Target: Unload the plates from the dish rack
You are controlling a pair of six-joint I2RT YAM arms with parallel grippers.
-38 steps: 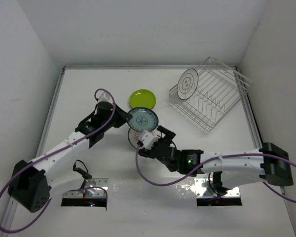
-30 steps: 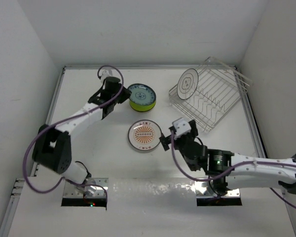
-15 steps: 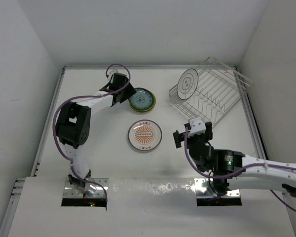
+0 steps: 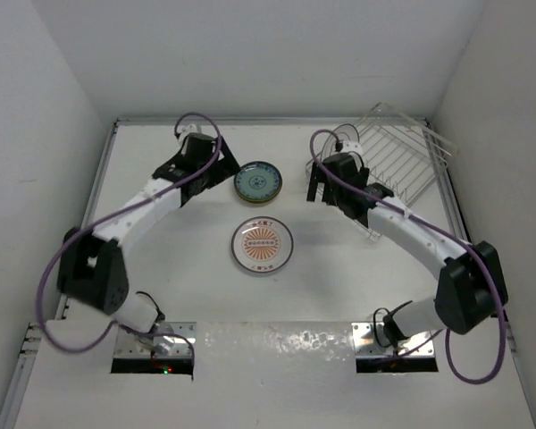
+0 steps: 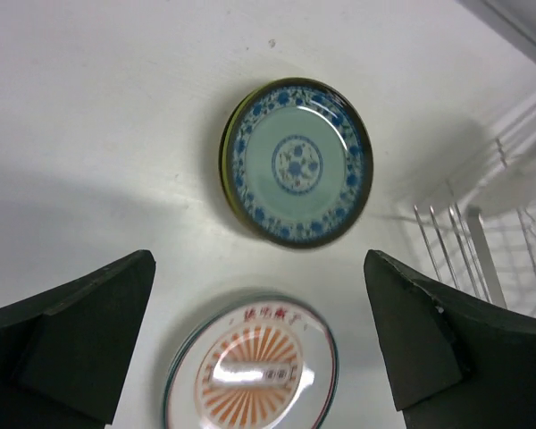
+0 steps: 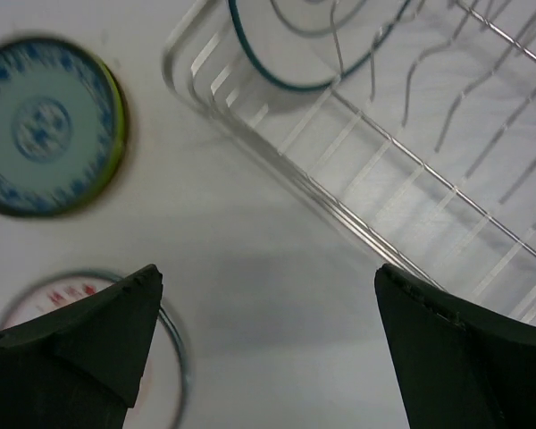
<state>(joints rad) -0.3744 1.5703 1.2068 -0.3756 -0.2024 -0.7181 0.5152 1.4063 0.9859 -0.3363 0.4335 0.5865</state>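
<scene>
A blue-patterned plate (image 4: 257, 182) lies flat on a lime green plate (image 4: 277, 188) at the table's middle back. In the left wrist view the blue-patterned plate (image 5: 297, 163) lies ahead of my open, empty left gripper (image 5: 259, 340). My left gripper (image 4: 223, 176) hangs just left of that stack. A white plate with an orange sunburst (image 4: 263, 245) lies nearer the arms. The wire dish rack (image 4: 389, 174) stands back right. At its left end stands one white plate with dark rings (image 6: 313, 45). My right gripper (image 4: 314, 189) hovers open beside that end, holding nothing.
White walls close the table on the left, back and right. The rack's metal wire frame (image 4: 429, 134) juts toward the right wall. The orange-patterned plate's rim (image 6: 165, 344) shows below my right gripper (image 6: 268, 349).
My left gripper set the blue-patterned plate on the lime green one, opened and drew back a little. My right arm swung from the near middle up to the rack's left end.
</scene>
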